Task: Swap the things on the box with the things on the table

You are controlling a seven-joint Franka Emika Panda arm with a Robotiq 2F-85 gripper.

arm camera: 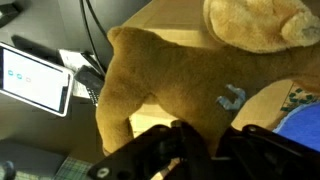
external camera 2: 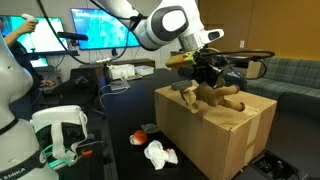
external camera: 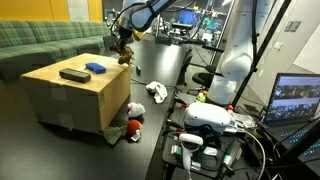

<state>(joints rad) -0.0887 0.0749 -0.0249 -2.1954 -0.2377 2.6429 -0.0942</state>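
My gripper (external camera: pixel 122 42) (external camera 2: pixel 205 66) is shut on a tan plush animal (external camera: pixel 125 56) (external camera 2: pixel 207 95), which hangs at the far edge of the box's top. The box (external camera: pixel 70 100) (external camera 2: pixel 215 135) is large, tan cardboard. A black remote-like thing (external camera: pixel 73 74) and a flat blue thing (external camera: pixel 95 68) lie on its top. In the wrist view the plush (arm camera: pixel 160 70) fills most of the frame, with the gripper (arm camera: pixel 210 140) closed on it at the bottom and the blue thing (arm camera: pixel 305 130) at right. On the dark table (external camera: pixel 150 135) (external camera 2: pixel 120 165) lie a white plush (external camera: pixel 157 92) (external camera 2: pixel 158 153) and a red-and-white toy (external camera: pixel 134 110).
A red-and-green toy (external camera: pixel 128 128) lies at the box's foot. A green sofa (external camera: pixel 40 40) stands behind the box. White devices (external camera: pixel 210 118) and a laptop (external camera: pixel 295 100) crowd a desk beside the table. Monitors (external camera 2: pixel 100 25) and a person (external camera 2: pixel 15 35) are at the back.
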